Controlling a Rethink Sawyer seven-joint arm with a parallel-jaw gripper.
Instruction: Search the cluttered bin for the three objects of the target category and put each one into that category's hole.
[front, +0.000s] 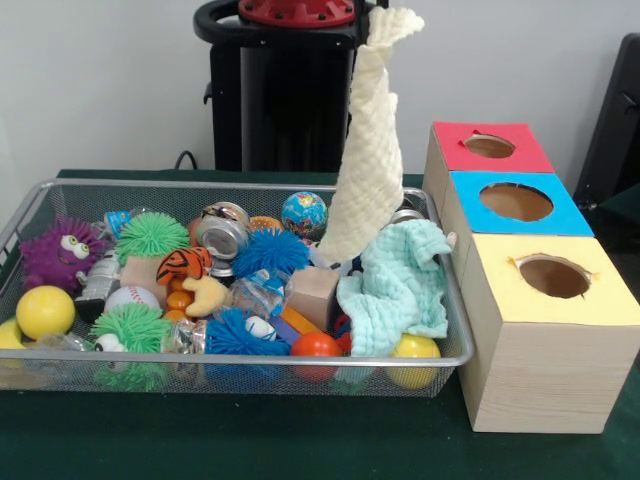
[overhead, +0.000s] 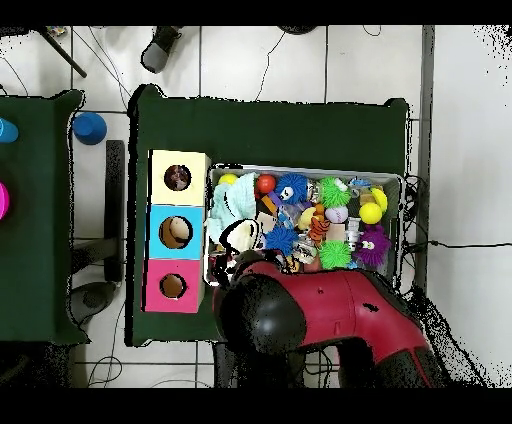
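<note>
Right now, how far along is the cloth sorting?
In hand: a cream cloth hangs lifted above the bin, its top at the frame's upper edge; the gripper itself isn't visible. Left: a light blue cloth still lies in the bin. Whether the box holes already hold anything is unclear.

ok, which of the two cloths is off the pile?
The cream cloth: it hangs stretched upward from its top end, lower edge just over the toys. The mint cloth lies draped over the bin's corner.

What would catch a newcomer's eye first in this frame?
A cream cloth hangs lifted high above the wire bin, its top at the picture's upper edge. Below it lie bright toys and a pale green cloth. Beside the bin stand three boxes with holes: red, blue, yellow.
</note>
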